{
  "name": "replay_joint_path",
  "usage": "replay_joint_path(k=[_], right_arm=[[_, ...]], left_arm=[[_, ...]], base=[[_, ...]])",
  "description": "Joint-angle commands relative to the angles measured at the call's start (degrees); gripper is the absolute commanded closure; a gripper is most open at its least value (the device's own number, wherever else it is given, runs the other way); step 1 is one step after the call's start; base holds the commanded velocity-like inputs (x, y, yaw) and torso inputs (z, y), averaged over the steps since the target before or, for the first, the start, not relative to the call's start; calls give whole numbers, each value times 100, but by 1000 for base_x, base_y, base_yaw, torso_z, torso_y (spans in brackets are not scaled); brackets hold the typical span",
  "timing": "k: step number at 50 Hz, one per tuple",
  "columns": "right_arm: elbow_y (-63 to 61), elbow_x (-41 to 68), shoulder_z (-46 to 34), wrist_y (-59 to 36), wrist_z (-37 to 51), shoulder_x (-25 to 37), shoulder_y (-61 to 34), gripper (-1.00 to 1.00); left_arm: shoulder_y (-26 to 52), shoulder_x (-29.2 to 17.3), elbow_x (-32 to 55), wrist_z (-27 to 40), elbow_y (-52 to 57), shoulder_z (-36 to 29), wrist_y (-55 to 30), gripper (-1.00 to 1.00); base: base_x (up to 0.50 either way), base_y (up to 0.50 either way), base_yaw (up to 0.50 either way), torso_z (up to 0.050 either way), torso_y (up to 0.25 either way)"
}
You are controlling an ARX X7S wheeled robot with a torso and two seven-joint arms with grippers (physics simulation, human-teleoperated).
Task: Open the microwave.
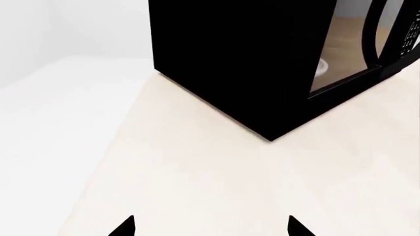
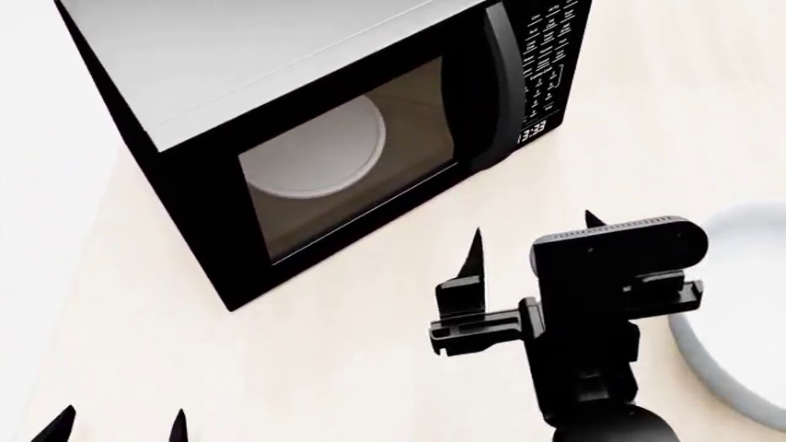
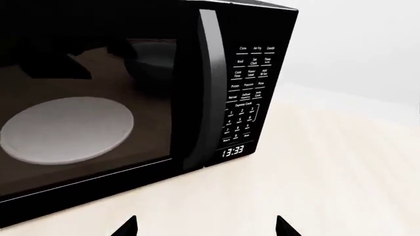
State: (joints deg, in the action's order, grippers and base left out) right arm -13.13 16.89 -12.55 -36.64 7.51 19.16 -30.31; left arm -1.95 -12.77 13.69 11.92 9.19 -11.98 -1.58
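Observation:
The microwave (image 2: 221, 55) stands on the pale counter, a black box with a grey top and its door shut. Through the door window shows the white turntable (image 2: 322, 152). A vertical handle (image 3: 210, 88) separates the window from the keypad (image 3: 249, 93), and the clock (image 3: 233, 151) reads 13:33. My right gripper (image 2: 535, 228) is open and empty, a short way in front of the door's handle side and apart from it. My left gripper (image 2: 120, 425) is open too, low at the front left, facing the microwave's left front corner (image 1: 269, 135).
A white round rim (image 2: 737, 304), like a plate or bowl, lies on the counter (image 2: 368, 368) to the right of my right arm. The counter's left edge (image 1: 98, 162) runs beside the left gripper (image 1: 211, 227), with white floor or wall beyond it.

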Motion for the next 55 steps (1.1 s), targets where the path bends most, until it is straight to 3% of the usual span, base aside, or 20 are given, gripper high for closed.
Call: replay_joint_path(k=[1,55], right_arm=[[479,0,-70,-87,-114,8,-410,-100],[3857,-587,-846,422,-526,-551,-2868,-100]], left_arm=[[-42,-29,135,23,-12,-22,2,-100],[-21,-145,212,96,-76,-232,90,-100]], base=[[0,0,0,0,0],[0,0,0,0,0]])
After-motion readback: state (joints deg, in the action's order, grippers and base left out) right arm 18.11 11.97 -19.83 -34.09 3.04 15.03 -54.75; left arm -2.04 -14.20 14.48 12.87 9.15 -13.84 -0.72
